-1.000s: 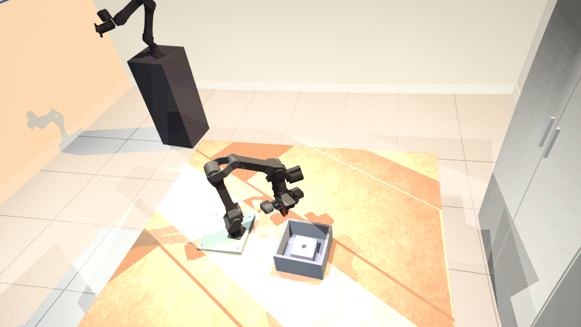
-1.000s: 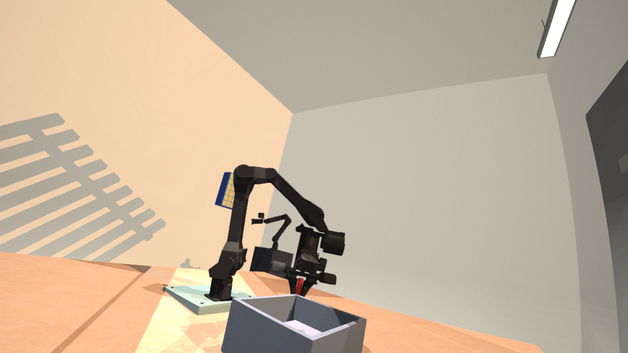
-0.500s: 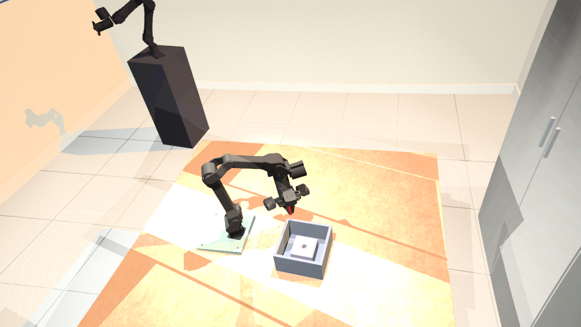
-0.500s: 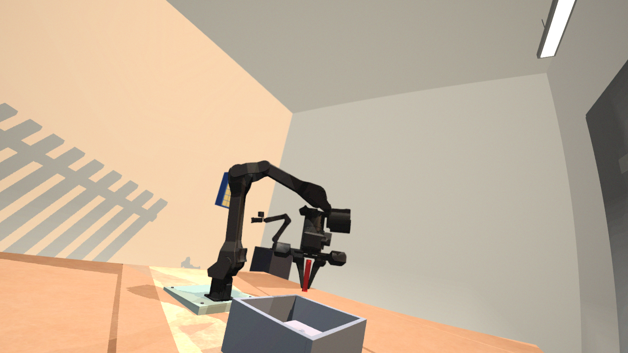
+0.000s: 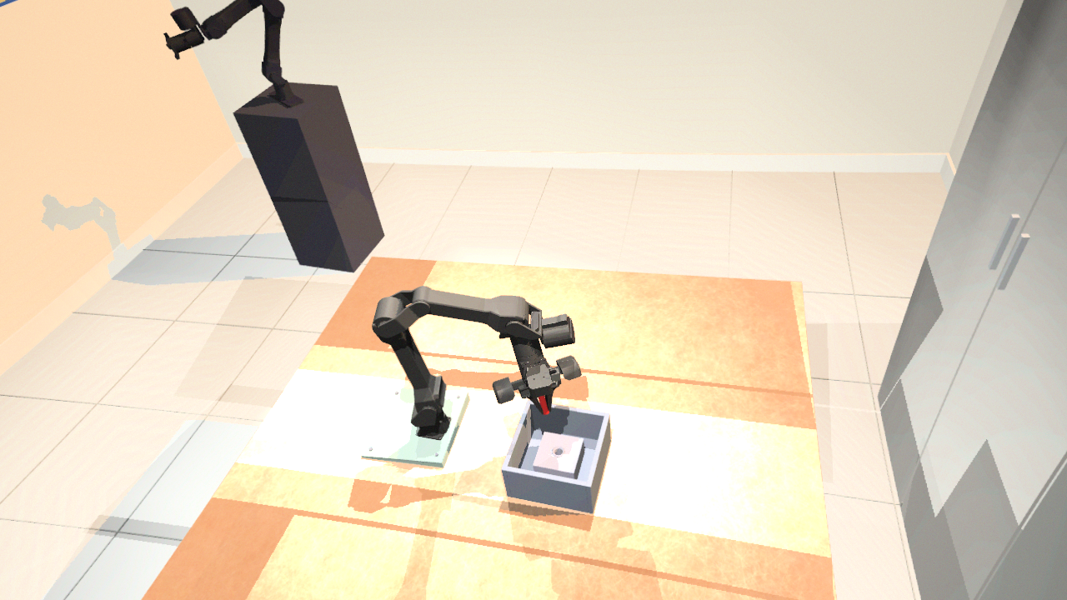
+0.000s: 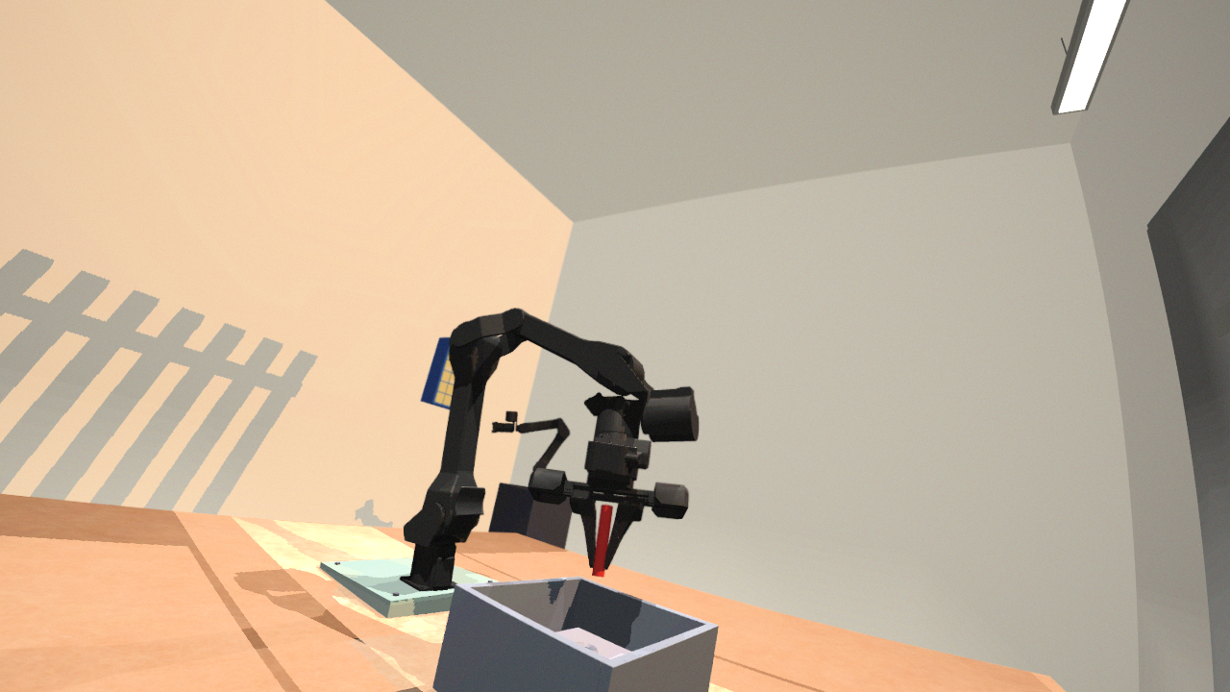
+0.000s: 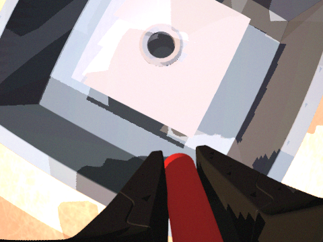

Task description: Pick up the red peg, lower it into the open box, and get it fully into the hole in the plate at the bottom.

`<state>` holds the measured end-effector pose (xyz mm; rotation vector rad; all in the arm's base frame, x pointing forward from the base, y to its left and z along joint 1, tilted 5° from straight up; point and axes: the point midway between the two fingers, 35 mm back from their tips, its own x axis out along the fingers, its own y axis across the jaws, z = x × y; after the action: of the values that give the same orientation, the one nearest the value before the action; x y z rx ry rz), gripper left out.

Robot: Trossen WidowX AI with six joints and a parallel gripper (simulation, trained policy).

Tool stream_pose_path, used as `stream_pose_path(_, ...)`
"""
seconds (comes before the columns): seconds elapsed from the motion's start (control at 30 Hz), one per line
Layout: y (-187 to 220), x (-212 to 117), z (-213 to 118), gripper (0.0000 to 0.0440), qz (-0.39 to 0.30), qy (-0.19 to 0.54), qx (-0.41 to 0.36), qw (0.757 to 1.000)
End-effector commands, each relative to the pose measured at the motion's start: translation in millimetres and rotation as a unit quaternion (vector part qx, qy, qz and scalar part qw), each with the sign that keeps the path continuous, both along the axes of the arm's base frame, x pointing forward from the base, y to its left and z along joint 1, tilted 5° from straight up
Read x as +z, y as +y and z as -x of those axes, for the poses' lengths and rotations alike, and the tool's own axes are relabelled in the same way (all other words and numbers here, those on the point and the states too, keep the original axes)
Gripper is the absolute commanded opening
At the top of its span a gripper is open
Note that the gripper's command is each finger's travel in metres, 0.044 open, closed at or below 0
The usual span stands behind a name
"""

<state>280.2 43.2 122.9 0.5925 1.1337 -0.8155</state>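
The top camera is looking steeply down from well above the parallel-jaw gripper (image 5: 545, 410) (image 6: 599, 568) (image 7: 180, 154), taking in the whole WidowX arm (image 5: 462, 304) (image 6: 464, 421), the open gray-blue box (image 5: 548, 488) (image 6: 525, 641) below the gripper and the floor around the rug. The exterior camera is standing lower and off to the gripper's side, facing slightly upward past it toward the walls and ceiling; it is catching the box's rim under the fingertips. The wrist camera is riding close behind the fingertips, facing past them into the box. All three views are sharing the gripper, the red peg (image 5: 543, 405) (image 6: 602, 540) (image 7: 188, 198) and the pale plate (image 5: 550, 462) (image 6: 593, 637) (image 7: 188, 84) inside the box.

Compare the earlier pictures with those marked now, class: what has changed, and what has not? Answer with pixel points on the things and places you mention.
The gripper (image 5: 545, 412) (image 6: 599, 568) (image 7: 179, 158) has risen and swung toward the box (image 5: 548, 488) (image 6: 525, 641) (image 7: 259, 97), carrying the red peg (image 5: 543, 404) (image 6: 602, 540) (image 7: 190, 202), already held earlier. Nothing was let go. The box and the plate (image 5: 555, 464) (image 6: 578, 638) (image 7: 198, 74) inside it stayed put.
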Motion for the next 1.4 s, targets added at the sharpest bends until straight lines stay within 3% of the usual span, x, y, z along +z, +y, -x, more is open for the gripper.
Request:
stream_pose_path(0.0, -9.5, -3.4, -9.2, 0.0000, 0.005, 0.000, -0.001, 1.000)
stream_pose_path(0.7, -57.1, -49.8, -41.4, 0.0007, -0.020, 0.043, 0.057, 0.997)
stream_pose_path(0.9, -60.8, -63.9, -43.9, 0.0136, -0.036, 0.060, 0.069, 0.995)
stream_pose_path(0.97, -64.1, -62.7, -48.3, 0.0142, -0.036, 0.059, 0.079, 0.994)
stream_pose_path(1.1, -64.8, -56.8, -57.6, 0.0211, -0.045, 0.058, 0.085, 0.994)
stream_pose_path(1.37, -60.0, -40.8, -81.4, 0.0419, -0.078, 0.057, 0.092, 0.991)
